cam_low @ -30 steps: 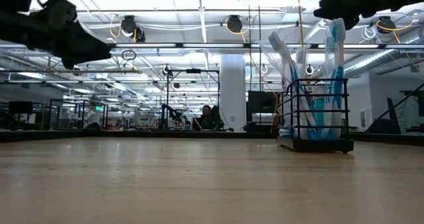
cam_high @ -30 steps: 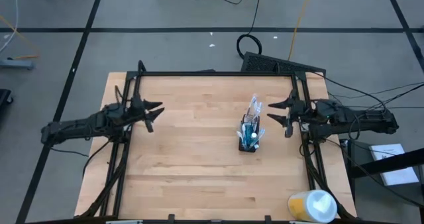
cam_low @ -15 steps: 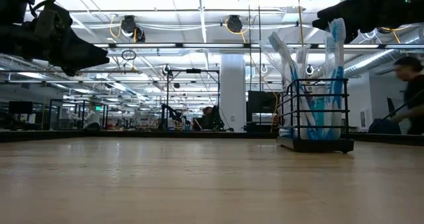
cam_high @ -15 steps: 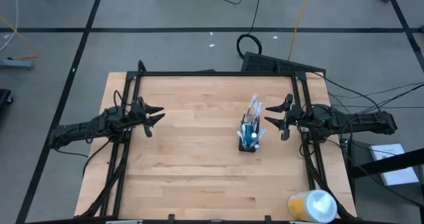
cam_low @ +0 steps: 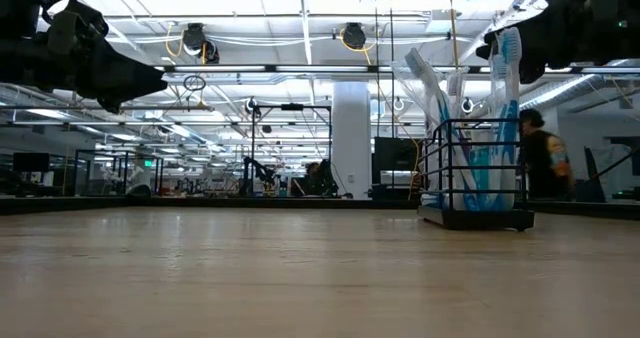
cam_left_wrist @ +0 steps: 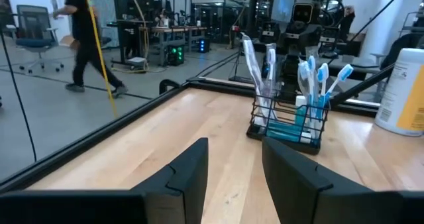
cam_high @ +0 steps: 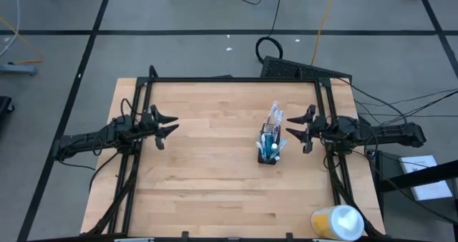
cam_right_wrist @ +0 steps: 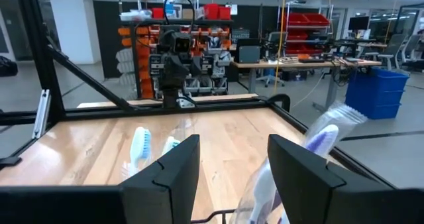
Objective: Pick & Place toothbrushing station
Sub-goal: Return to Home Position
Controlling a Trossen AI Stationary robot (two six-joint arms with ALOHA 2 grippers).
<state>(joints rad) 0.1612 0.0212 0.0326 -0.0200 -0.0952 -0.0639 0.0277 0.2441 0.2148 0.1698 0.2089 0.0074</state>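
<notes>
Toothbrushes [cam_high: 274, 119] stand bristles-up in the black mesh cup [cam_high: 270, 158], just beyond the fingertips of my right hand [cam_high: 298, 130]. Its fingers are spread apart and hold nothing. That hand hangs above the worktop [cam_high: 215, 177], about level with the brush heads. Pale brushes fill one section of the cup and blue ones the other. Something teal shows low in the cup; whether it is tubes, I cannot tell. My left hand [cam_high: 169, 125] waits well across the worktop from the cup, fingers likewise apart and empty. In front of my right arm, at the worktop's corner, sits a yellow-and-white roll [cam_high: 336, 222]. Beyond the cup a person [cam_low: 541, 164] is partly hidden by its wires.
</notes>
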